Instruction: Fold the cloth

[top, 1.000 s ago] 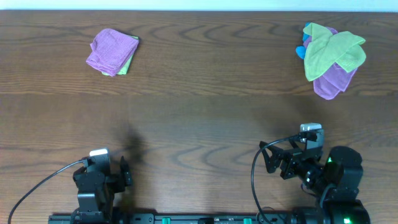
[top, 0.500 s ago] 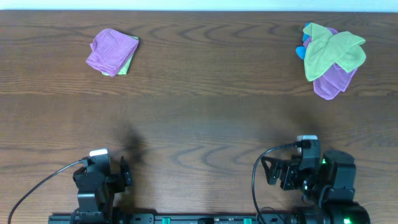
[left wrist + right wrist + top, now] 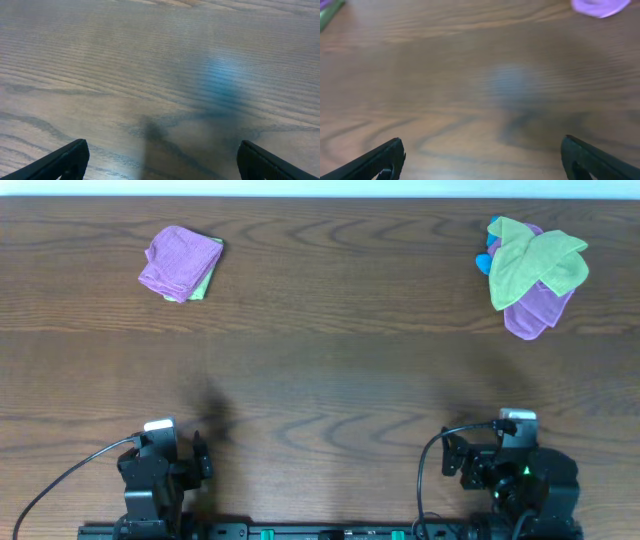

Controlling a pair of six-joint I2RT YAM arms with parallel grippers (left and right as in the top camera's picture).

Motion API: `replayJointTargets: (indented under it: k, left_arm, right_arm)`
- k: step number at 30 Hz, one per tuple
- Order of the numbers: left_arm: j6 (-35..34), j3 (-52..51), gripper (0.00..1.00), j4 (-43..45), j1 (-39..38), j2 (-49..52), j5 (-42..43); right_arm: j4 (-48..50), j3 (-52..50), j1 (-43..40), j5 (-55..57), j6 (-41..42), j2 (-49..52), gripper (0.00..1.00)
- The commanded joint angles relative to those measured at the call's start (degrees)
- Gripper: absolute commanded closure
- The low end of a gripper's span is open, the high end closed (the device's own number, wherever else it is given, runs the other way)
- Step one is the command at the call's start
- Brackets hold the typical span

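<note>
Found the left tool (image 3: 162, 161) spread wide, with dark fingers (image 3: 62, 161) poking in only at the two bottom corners of the left wrist view and nothing but blurred wood of the tabletop (image 3: 150, 60) between them. Found the right tool (image 3: 482, 161) spread just as wide and gripping nothing, again with only wood grain in the gap. Saw both arms sitting at the near edge in the overhead view, left arm (image 3: 155, 470) at the near left and right arm (image 3: 520, 475) at the near right, well apart from every cloth. Spotted the loose cloths (image 3: 533, 270) near the far right corner: a green cloth (image 3: 535, 258) draped crumpled over a purple cloth (image 3: 530, 318), with a bit of blue cloth (image 3: 484, 262) peeking out at the left side of the heap. Spotted the folded stack (image 3: 181, 263) toward the far left: a purple square lying on a green one, with a green strip showing along the right edge. Caught a purple edge at the top right of the right wrist view and a green sliver (image 3: 327, 12) at its top left corner, both too cropped to identify further.
</note>
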Motion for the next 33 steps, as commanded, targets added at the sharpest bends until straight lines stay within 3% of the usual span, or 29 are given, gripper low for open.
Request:
replayJointTargets:
  k: [1, 9, 19, 33]
  left_arm:
    - [1.0, -0.6, 0.05, -3.4, 0.1, -0.5, -0.4]
    - [1.0, -0.6, 0.04, -3.4, 0.1, -0.5, -0.4]
    - [1.0, -0.6, 0.04, -3.4, 0.1, -0.5, -0.4]
    - [1.0, -0.6, 0.05, -3.4, 0.1, -0.5, -0.4]
  right_arm:
    - [2.3, -3.4, -0.5, 5.3, -5.0, -2.4, 0.01]
    - [8.7, -10.7, 0.0, 5.0, -12.7, -6.9, 0.01]
    - [9.4, -16.4, 0.5, 5.0, -12.5, -11.1, 0.01]
    - [9.5, -16.4, 0.5, 5.5, -12.5, -11.0, 0.01]
